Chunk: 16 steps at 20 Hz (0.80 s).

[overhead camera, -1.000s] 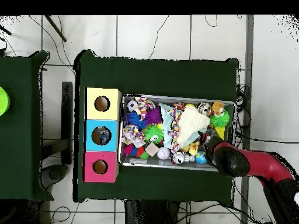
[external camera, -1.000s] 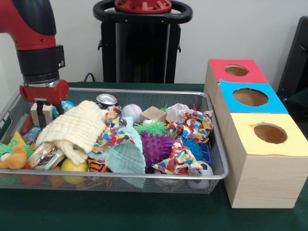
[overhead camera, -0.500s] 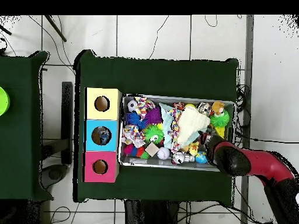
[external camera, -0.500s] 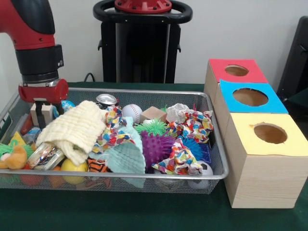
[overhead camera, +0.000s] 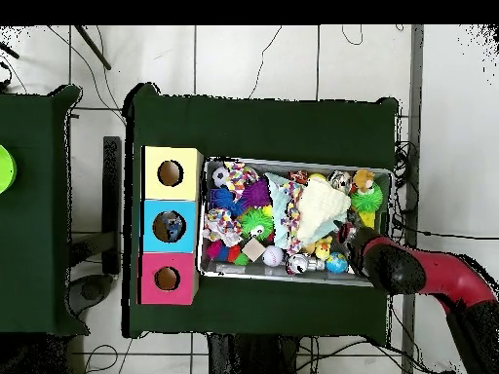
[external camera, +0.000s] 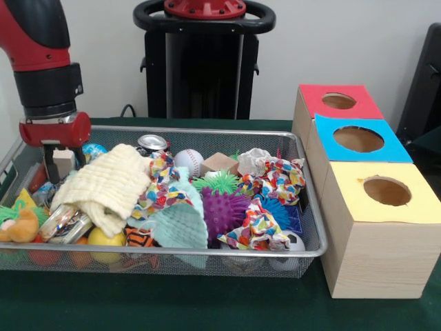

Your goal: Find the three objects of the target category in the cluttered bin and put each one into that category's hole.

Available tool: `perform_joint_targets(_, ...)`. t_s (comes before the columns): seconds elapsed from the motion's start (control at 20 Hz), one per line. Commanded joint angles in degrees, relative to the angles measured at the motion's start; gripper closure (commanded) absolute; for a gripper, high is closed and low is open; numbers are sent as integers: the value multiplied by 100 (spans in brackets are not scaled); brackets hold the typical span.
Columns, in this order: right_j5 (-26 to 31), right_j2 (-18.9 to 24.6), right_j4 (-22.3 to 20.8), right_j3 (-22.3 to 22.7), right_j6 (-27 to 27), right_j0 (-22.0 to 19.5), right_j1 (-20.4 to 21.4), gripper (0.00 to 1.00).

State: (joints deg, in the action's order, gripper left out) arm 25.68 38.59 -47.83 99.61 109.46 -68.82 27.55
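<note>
Over the last second our gripper [external camera: 62,164] has shifted toward the bin's [external camera: 207,132] end wall, closed on a pale wooden block [external camera: 63,163], so we judge one target gripped, not yet carried to a hole. The front view shows this grasp; overhead, the arm [overhead camera: 414,273] hides it but reveals something inside the blue box [overhead camera: 170,227].

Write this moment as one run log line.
pincer: holds wooden block | place: bin end farthest from boxes | holes: blue has something inside
</note>
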Motion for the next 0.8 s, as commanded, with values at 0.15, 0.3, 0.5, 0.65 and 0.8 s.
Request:
perform_joint_targets(0.15, 760, 375, -134, -630, -2014, -146, -92, 0)
perform_joint_targets(0.3, 792, 391, -130, -674, -2053, -151, -110, 0)
perform_joint_targets(0.5, 883, 422, -80, -685, -2122, -167, -63, 0)
perform_joint_targets(0.65, 909, 428, -71, -671, -2138, -183, -36, 0)
perform_joint_targets(0.8, 894, 447, -97, -704, -2148, -199, -89, 0)
